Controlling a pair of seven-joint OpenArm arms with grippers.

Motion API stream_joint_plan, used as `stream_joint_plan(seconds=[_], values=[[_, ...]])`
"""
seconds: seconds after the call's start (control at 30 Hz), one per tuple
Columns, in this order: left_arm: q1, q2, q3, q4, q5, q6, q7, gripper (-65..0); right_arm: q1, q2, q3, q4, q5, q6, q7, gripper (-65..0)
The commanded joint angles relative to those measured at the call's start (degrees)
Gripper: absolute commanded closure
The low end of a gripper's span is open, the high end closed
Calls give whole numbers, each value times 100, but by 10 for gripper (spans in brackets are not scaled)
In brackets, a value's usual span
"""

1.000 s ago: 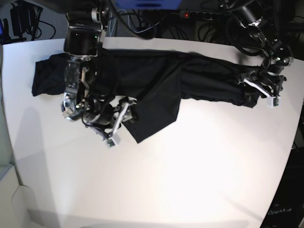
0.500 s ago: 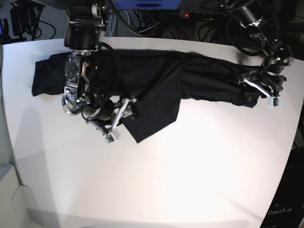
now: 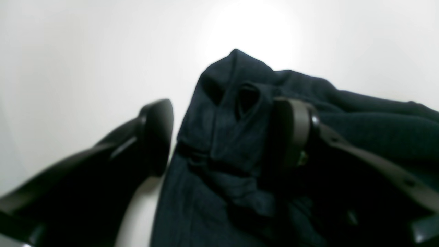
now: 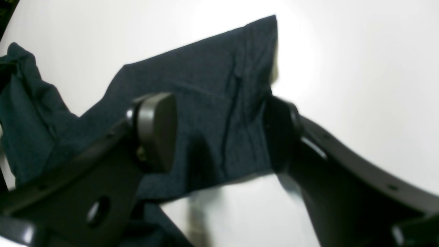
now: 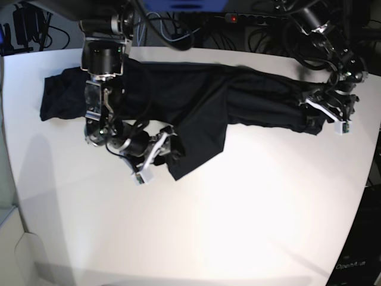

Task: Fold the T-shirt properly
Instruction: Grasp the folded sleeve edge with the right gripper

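The T-shirt is spread in a long dark strip across the far side of the white table, with one sleeve end at each side and a loose pointed flap hanging toward the near edge. The right gripper is set at that flap, and in the right wrist view its jaws are seen standing wide with the cloth lying between them, not yet pinched. The left gripper is placed at the other sleeve end; its jaws are also held wide, with one finger over the bare table and the other finger over the bunched cloth. It looks as if both ends are about to be taken hold of. To do this well, the fingers should be lowered until the cloth edge sits deep between them, and then shut slowly. Only the top layer should be caught, so that the thin cloth is not dragged into a lump.
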Motion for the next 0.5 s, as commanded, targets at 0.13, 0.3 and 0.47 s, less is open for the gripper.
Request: stream_joint_plan(seconds=[0.13,0.3,0.47], values=[[27,-48,-8,23,301,49,288,-406,-6,-10,-23,-41,-310,-51,-408,-97],[27,-48,-8,23,301,49,288,-406,-6,-10,-32,-58,-319,-51,-408,-6],[27,-48,-8,23,301,49,288,-406,-32,-2,-49,-32,-319,-51,-408,-10]])
